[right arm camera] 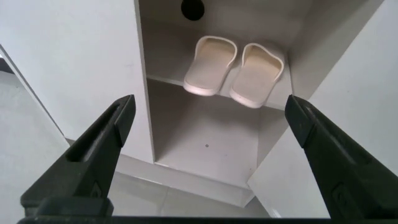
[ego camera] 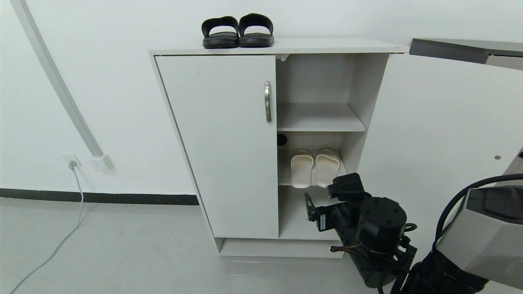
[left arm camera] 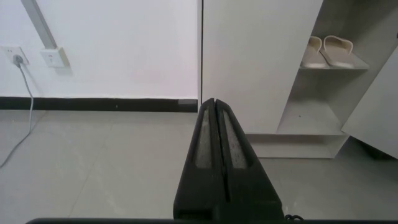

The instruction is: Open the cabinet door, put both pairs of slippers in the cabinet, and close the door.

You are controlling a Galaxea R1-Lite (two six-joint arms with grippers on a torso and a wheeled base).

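Observation:
A white cabinet (ego camera: 216,143) stands against the wall with its right door (ego camera: 441,134) swung open and its left door shut. A pair of white slippers (ego camera: 314,166) (right arm camera: 235,65) (left arm camera: 328,51) lies side by side on the middle shelf. A pair of black slippers (ego camera: 238,31) sits on the cabinet top. My right gripper (ego camera: 322,200) (right arm camera: 208,124) hangs open and holds nothing, just in front of the open compartment and below the white slippers. My left gripper (left arm camera: 215,134) is shut on nothing, held low over the floor to the left of the cabinet.
The upper shelf (ego camera: 318,118) and bottom compartment (ego camera: 300,216) hold nothing. A wall socket with a plugged cable (ego camera: 72,165) and a slanted conduit (ego camera: 53,77) are at the left. Grey tiled floor (ego camera: 122,253) lies in front.

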